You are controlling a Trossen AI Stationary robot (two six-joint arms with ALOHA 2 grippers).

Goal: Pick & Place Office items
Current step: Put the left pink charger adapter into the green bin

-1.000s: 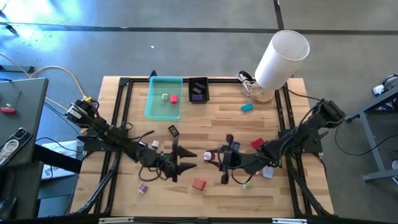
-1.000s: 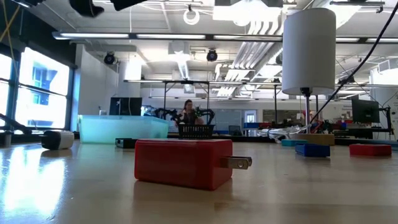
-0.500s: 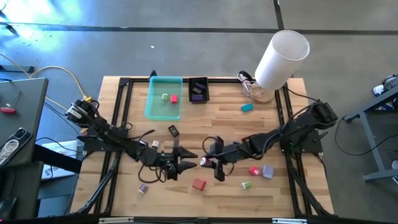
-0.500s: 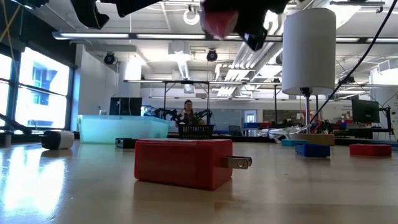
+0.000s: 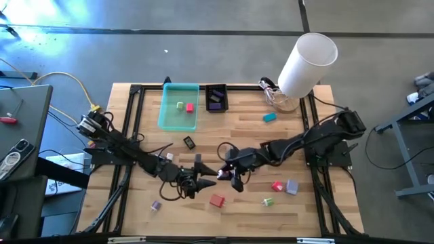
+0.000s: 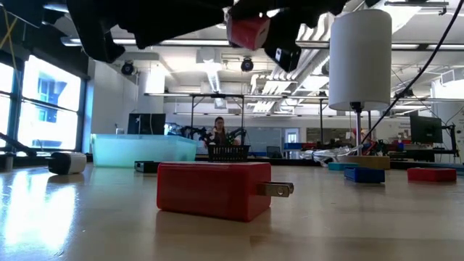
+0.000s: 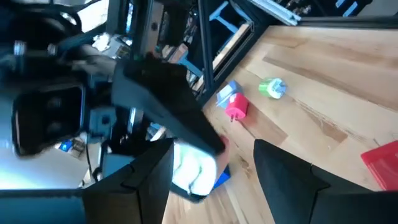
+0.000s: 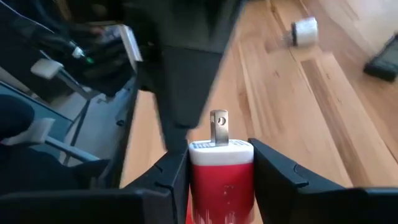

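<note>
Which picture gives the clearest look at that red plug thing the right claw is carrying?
The right wrist view: the red plug adapter fills the middle, prong up, clamped between the right claw's fingers. The low view shows its red body overhead; the high view only a speck; the left wrist view a pale blur.

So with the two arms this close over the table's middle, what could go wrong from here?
1. The right pincer holds a red plug right in front of the open left pincer; their tips nearly meet, so a small misalignment could knock them together.
2. The plug sits between the right fingers with its prongs pointing out; a bump could twist it loose.
3. If dropped, it may land near the red charger below and scatter it.
</note>
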